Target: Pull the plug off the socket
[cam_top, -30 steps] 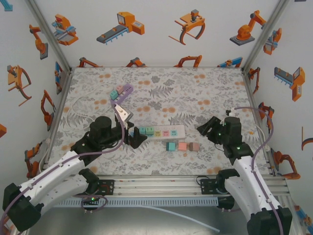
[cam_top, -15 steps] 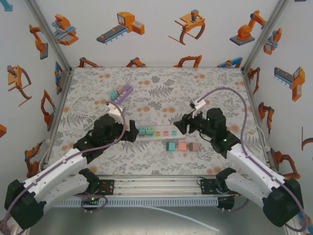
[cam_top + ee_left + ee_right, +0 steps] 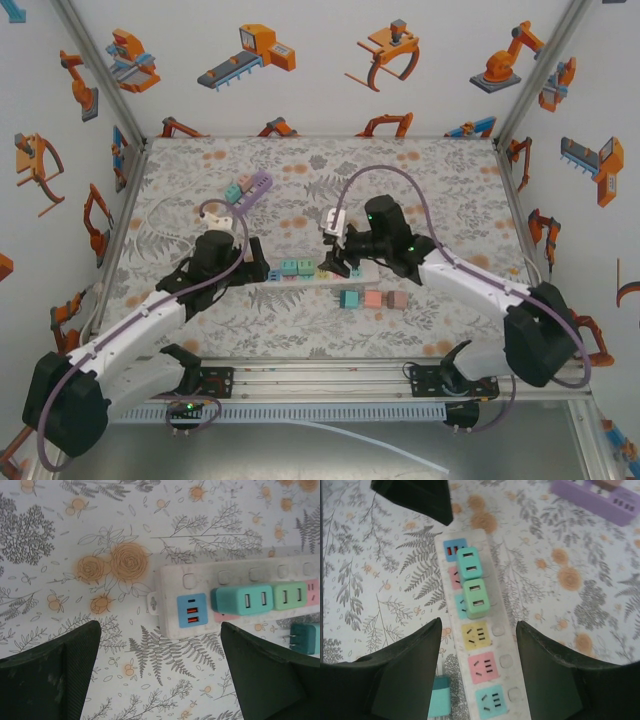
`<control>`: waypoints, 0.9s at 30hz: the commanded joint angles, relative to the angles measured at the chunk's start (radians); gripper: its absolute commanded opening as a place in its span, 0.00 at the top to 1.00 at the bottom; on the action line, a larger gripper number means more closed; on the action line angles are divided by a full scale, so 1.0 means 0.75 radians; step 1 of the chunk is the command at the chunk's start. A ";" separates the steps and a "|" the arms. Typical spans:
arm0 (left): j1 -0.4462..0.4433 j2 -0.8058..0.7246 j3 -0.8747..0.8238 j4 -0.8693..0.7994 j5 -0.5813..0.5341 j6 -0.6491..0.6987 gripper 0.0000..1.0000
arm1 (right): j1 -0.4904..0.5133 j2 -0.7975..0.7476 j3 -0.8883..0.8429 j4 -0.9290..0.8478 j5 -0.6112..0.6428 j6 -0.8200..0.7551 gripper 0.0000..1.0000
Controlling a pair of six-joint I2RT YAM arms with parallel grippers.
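My right gripper (image 3: 477, 627) hung part-open over the strip (image 3: 506, 680), my left gripper (image 3: 160, 630) wide, both empty. The green plug (image 3: 476, 598) seemed rigid and slick; I'd pinch its sides.

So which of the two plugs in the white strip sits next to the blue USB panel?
The teal plug; the light green plug sits one socket farther from the blue USB panel.

Top external: high above the near edge, looking down across the whole table (image 3: 420, 180).
Left wrist: close overhead, facing down at one end of the white power strip (image 3: 172, 597).
Right wrist: close, looking along that strip.
Shared: strip and teal plug (image 3: 242, 600).
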 commanded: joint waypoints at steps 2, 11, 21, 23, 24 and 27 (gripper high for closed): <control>0.016 0.064 0.025 -0.029 0.020 -0.067 0.03 | 0.032 0.128 0.115 -0.111 -0.105 -0.167 0.42; 0.026 0.197 0.029 0.018 0.077 -0.065 0.03 | 0.049 0.350 0.224 -0.121 -0.108 -0.205 0.43; 0.026 0.307 0.051 0.024 0.107 -0.054 0.03 | 0.063 0.476 0.285 -0.149 -0.077 -0.218 0.51; 0.026 0.321 0.050 0.019 0.105 -0.052 0.02 | 0.067 0.493 0.293 -0.151 -0.074 -0.220 0.52; 0.025 0.328 0.052 0.016 0.103 -0.050 0.01 | 0.069 0.502 0.297 -0.151 -0.076 -0.220 0.53; 0.026 0.353 0.052 0.008 0.094 -0.051 0.00 | 0.073 0.528 0.306 -0.146 -0.079 -0.220 0.56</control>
